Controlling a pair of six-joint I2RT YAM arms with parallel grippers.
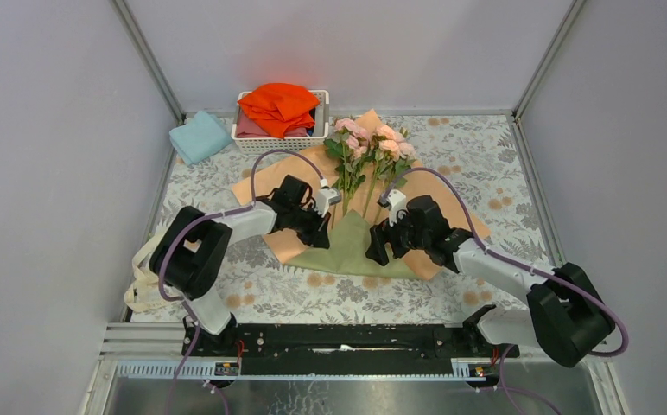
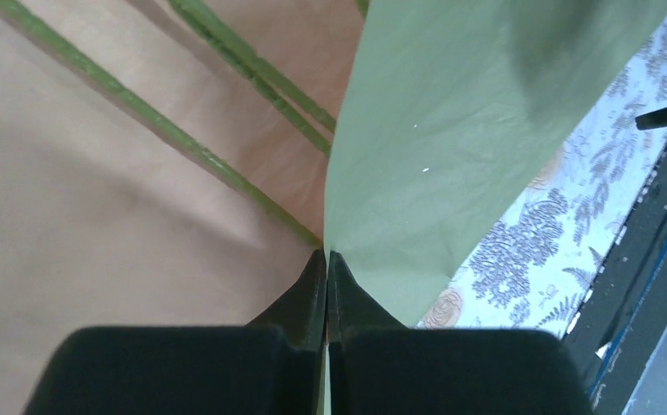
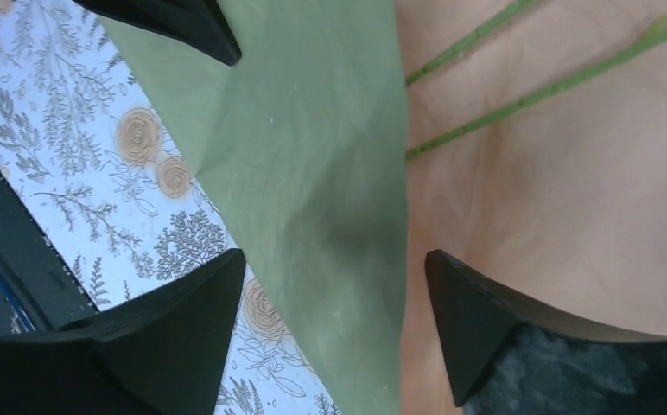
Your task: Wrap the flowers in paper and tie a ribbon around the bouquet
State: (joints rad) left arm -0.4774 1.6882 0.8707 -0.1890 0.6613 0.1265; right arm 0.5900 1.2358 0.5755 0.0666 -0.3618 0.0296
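1. Left pincer (image 1: 323, 232) is pressed together, pinching the paper (image 1: 347, 251) at the edge of its folded-up olive flap. The left wrist view shows the tips meeting at the crease (image 2: 327, 255), with a green sliver between the jaws.
2. Right pincer (image 1: 377, 249) is spread wide and grips nothing. In the right wrist view (image 3: 336, 259) its fingers straddle the olive flap's edge, one finger (image 3: 200, 303) over the floral counter (image 3: 71, 130) and the other over the peach face.
3. The paper lies peach face up on the counter (image 1: 485, 164) under both pincers. Its near corner is folded over, olive side up, between the two pincers.
4. The flowers (image 1: 369, 143) lie on the peach face. The blooms are beyond both pincers, and the stems (image 2: 140, 108) run down to just ahead of the left tips and just beside the right pincer (image 3: 555, 86).
5. The ribbon (image 1: 137, 290) is looped at the counter edge, well to the left of the left pincer.
6. A white basket (image 1: 252, 143) holding an orange cloth (image 1: 278, 104) sits far beyond the left pincer, with a light-blue cloth (image 1: 199, 138) beside it.
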